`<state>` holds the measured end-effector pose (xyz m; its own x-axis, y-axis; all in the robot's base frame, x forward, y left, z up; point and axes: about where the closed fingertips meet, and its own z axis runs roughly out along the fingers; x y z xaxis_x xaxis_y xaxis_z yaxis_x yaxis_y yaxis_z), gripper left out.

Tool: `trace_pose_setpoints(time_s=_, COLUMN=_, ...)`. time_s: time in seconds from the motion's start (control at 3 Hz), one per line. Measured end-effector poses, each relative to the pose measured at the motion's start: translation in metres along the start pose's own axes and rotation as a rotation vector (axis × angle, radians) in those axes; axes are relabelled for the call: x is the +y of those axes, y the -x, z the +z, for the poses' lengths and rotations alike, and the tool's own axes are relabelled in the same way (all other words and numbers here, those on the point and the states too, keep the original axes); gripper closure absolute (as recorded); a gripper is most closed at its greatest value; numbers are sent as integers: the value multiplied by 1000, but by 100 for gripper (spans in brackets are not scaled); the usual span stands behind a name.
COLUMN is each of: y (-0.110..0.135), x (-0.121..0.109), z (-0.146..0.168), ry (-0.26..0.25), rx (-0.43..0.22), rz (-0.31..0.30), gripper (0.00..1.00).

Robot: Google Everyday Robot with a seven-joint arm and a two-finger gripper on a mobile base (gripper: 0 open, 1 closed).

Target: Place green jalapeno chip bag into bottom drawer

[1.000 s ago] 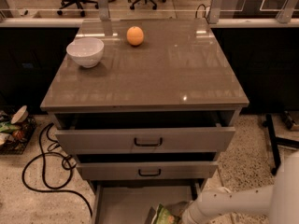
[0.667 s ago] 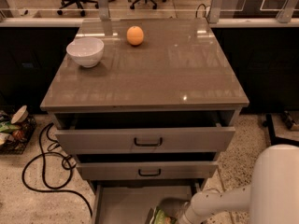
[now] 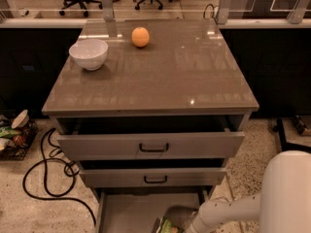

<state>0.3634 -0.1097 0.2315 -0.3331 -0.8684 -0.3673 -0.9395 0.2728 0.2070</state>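
A grey cabinet stands with all three drawers pulled out. The bottom drawer (image 3: 131, 213) is pulled out farthest, and much of its flat grey floor is bare. At the lower edge of the view, the green chip bag (image 3: 164, 226) lies inside this drawer, toward its right side; only its top part shows before the frame cuts it off.

The end effector (image 3: 179, 216) is down in the same drawer, right at the bag and partly over it. Whether it grips the bag or how wide it stands cannot be told from here. The white arm (image 3: 228, 209) reaches in from the lower right.

Above, the middle drawer (image 3: 194, 176) and the top drawer (image 3: 204, 144) each stick out a little and carry a black handle.

On the counter (image 3: 160, 76) sit a white bowl (image 3: 89, 54) near the back left corner and an orange (image 3: 140, 37) just to its right, apart from the bowl. A black cable (image 3: 40, 174) loops over the speckled floor to the left of the cabinet.
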Motion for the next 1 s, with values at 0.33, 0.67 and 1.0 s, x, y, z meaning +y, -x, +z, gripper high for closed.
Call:
trace_pose_setpoints(time_s=0.33, y=0, x=1, z=1, ry=3, rx=0, rz=0, gripper=35)
trace_pose_setpoints(time_s=0.67, y=0, x=2, z=2, ry=5, rx=0, rz=0, gripper=12)
trace_pose_setpoints(time_s=1.0, y=0, x=3, z=3, ry=8, rx=0, rz=0, gripper=0)
